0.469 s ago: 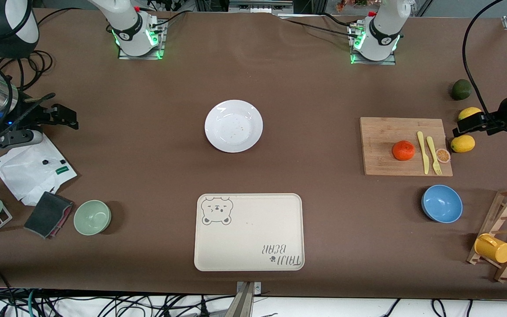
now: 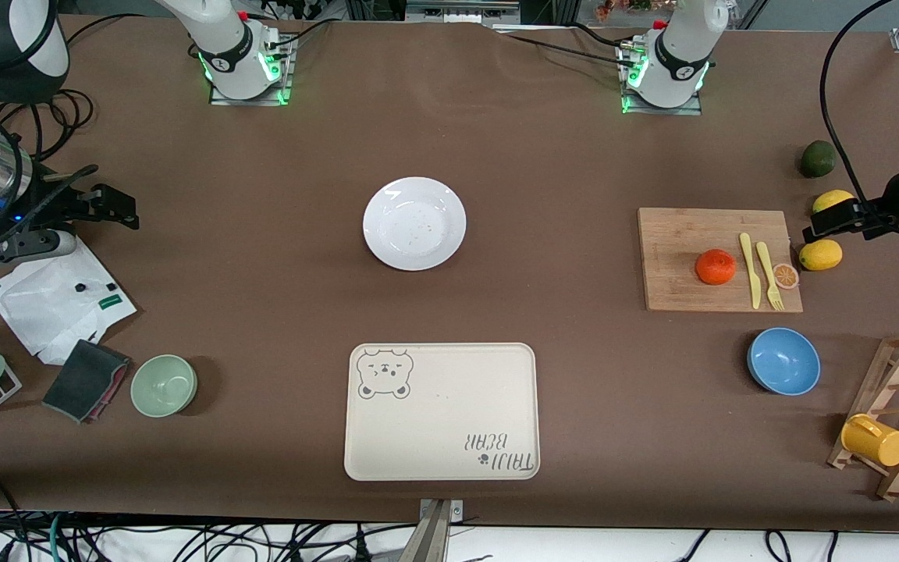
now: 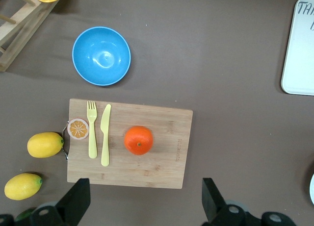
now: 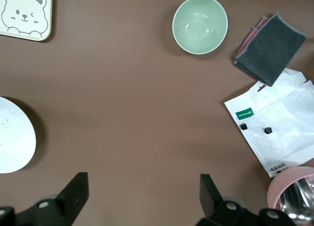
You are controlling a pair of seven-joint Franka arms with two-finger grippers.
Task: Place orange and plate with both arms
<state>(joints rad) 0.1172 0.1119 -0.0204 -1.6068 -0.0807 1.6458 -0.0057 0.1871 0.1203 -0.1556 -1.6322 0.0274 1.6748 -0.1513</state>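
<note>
The orange [image 2: 715,266] sits on a wooden cutting board [image 2: 676,234] toward the left arm's end of the table. It also shows in the left wrist view [image 3: 138,140]. The white plate [image 2: 414,223] lies empty at mid-table, and its edge shows in the right wrist view [image 4: 14,135]. My left gripper [image 2: 832,221] hangs open and empty over the lemons beside the board, with its jaws wide apart [image 3: 144,201]. My right gripper [image 2: 110,207] hangs open and empty at the right arm's end of the table, over bare cloth [image 4: 142,196].
A cream bear-print tray [image 2: 442,410] lies nearer the camera than the plate. A yellow knife [image 2: 749,269], a fork and an orange slice [image 2: 786,275] lie on the board. Two lemons [image 2: 820,254], an avocado [image 2: 818,158], a blue bowl [image 2: 783,361], a green bowl [image 2: 164,385], a cloth, a white bag and a cup rack [image 2: 898,414] stand around.
</note>
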